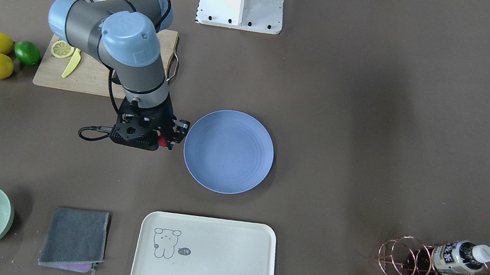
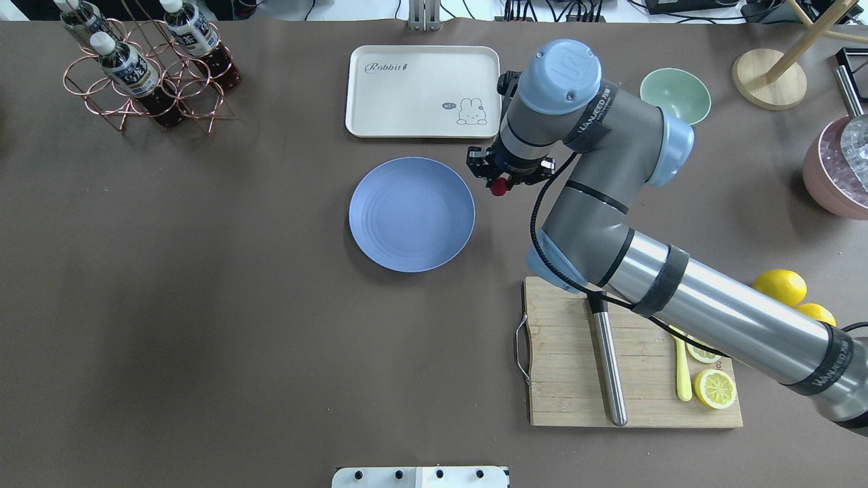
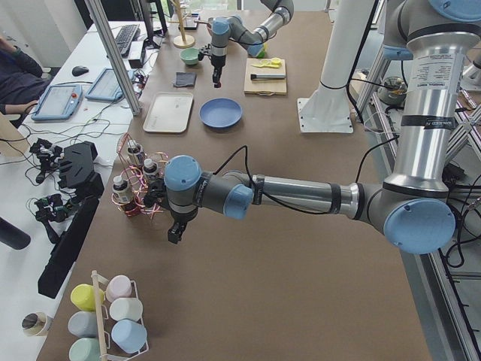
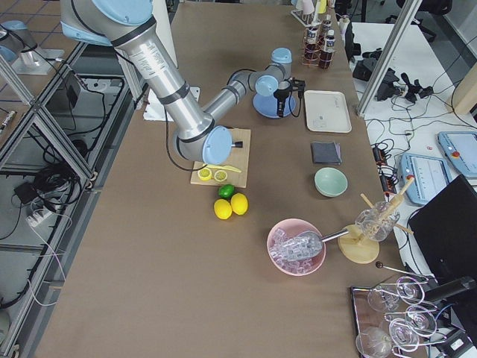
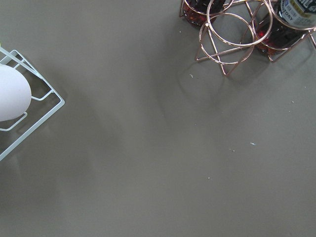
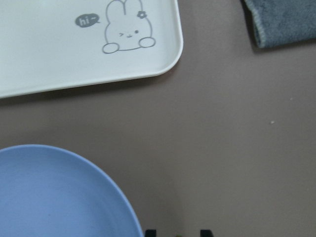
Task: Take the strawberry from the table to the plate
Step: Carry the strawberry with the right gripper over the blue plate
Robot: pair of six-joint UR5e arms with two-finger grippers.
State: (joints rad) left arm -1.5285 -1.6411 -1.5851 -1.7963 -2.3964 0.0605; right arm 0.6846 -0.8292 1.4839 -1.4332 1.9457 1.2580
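Note:
The small dark-red strawberry [image 2: 500, 186] [image 1: 163, 143] is pinched in my right gripper [image 2: 500, 184] [image 1: 166, 142], which is shut on it. It hangs above the brown table [image 2: 203, 305], just off the edge of the light-blue plate [image 2: 411, 214] [image 1: 228, 151] on the robot's right side. In the right wrist view the plate [image 6: 54, 197] fills the lower left, and only the dark fingertips [image 6: 205, 232] peek in at the bottom edge. My left gripper [image 3: 174, 235] hovers near the bottle rack far from the plate; I cannot tell whether it is open or shut.
A cream tray [image 2: 420, 91] lies beyond the plate, with a grey cloth [image 1: 75, 238] and a green bowl [image 2: 675, 95] further along. The wooden cutting board [image 2: 563, 379] with lemon slices sits under the right arm. A copper bottle rack [image 2: 146, 74] stands at the far left corner.

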